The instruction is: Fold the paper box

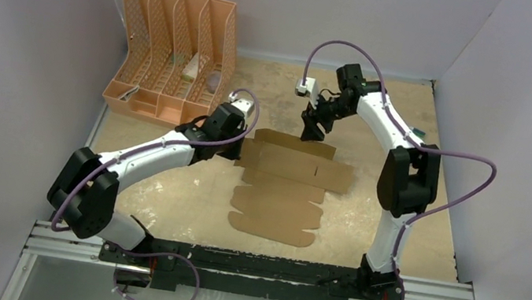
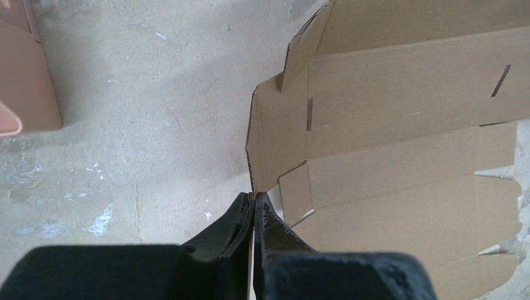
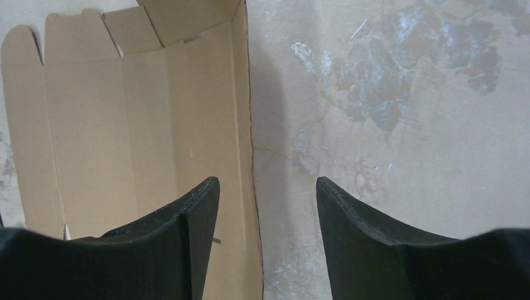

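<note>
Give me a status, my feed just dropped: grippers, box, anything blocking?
Left gripper shut, pinching left flap corner of paper box. Right gripper open, straddling its far edge. Box mostly flat, unfolded. Peach organizer far left, apart from it.

You are looking at white arms [image 1: 155,153] with black joints [image 1: 405,183], purple cables [image 1: 346,44], a black left hand [image 2: 253,199] and right hand [image 3: 267,182].
</note>
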Controlling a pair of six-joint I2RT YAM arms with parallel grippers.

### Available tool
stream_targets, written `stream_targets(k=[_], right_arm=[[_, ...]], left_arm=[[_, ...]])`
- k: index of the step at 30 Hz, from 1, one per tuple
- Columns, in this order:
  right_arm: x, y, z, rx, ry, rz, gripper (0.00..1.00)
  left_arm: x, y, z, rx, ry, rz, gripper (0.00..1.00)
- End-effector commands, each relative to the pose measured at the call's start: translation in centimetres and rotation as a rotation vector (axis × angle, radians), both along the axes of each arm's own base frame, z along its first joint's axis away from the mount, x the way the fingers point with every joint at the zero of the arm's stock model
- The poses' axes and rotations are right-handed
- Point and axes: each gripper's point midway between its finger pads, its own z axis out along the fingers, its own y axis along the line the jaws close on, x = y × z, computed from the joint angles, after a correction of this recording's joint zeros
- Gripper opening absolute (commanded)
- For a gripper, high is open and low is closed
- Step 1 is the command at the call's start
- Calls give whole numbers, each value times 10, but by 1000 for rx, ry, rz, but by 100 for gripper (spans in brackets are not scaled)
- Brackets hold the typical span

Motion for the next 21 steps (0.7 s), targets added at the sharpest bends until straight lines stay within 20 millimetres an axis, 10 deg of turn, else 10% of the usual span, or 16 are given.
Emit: stream_targets(k=[1, 13, 21], right_arm=[[-10, 1, -10, 5, 62, 4, 60], [-19, 1, -28, 4, 125, 5, 40], [-13, -3, -24, -32, 87, -10, 2]], left_arm=[[11, -4, 31, -45, -89, -12, 0], [10, -5, 35, -50, -102, -22, 0], [21, -15, 48, -90, -151, -34, 0]])
